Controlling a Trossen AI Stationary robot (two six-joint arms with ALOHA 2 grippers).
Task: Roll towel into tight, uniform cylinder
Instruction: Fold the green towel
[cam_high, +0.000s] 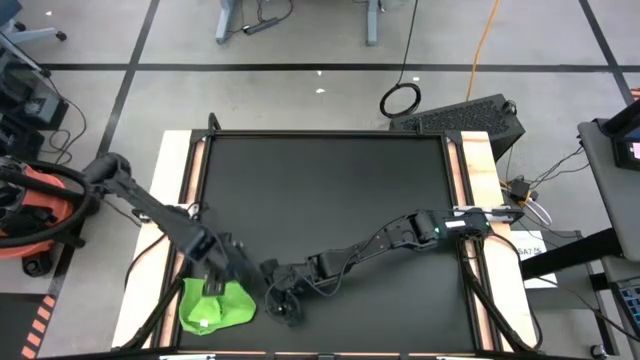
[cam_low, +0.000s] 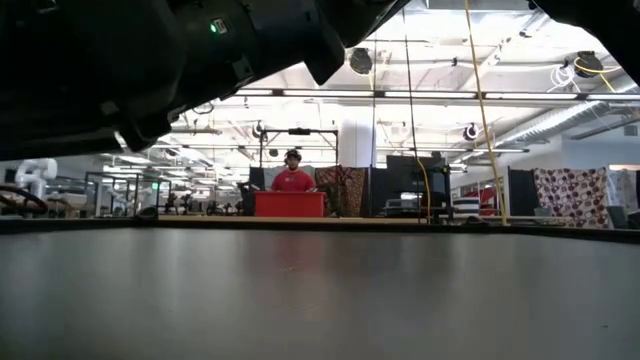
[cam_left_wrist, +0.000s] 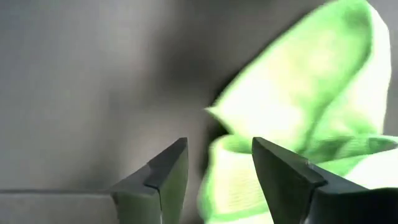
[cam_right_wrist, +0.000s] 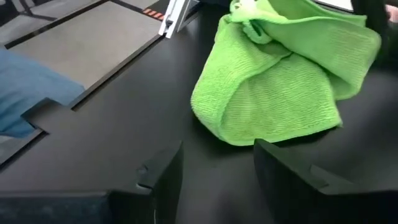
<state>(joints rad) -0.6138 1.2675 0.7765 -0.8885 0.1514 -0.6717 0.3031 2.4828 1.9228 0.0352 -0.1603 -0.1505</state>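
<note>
The lime-green towel (cam_high: 215, 308) lies bunched and loosely folded over itself on the black mat (cam_high: 320, 190), near the mat's near left corner. My left gripper (cam_high: 213, 287) is open, low over the towel's far edge. In the left wrist view (cam_left_wrist: 217, 180) the towel (cam_left_wrist: 298, 106) shows beyond and beside one finger. My right gripper (cam_high: 283, 305) is open just to the right of the towel. In the right wrist view (cam_right_wrist: 217, 168) the towel (cam_right_wrist: 273, 87) lies a short way ahead of the fingertips, apart from them. My left gripper stands at the towel's far edge with its fingers pointing down at a slant. A fold of the towel (cam_left_wrist: 236, 180) shows beside one finger (cam_left_wrist: 280, 174), but I cannot tell whether the finger touches it.
Light wooden strips (cam_high: 180, 200) border the mat left and right. An orange and black vacuum (cam_high: 30, 215) stands on the floor to the left, and cables and a box (cam_high: 470, 115) lie past the far right corner. A person in red (cam_low: 292, 180) shows far off in the room.
</note>
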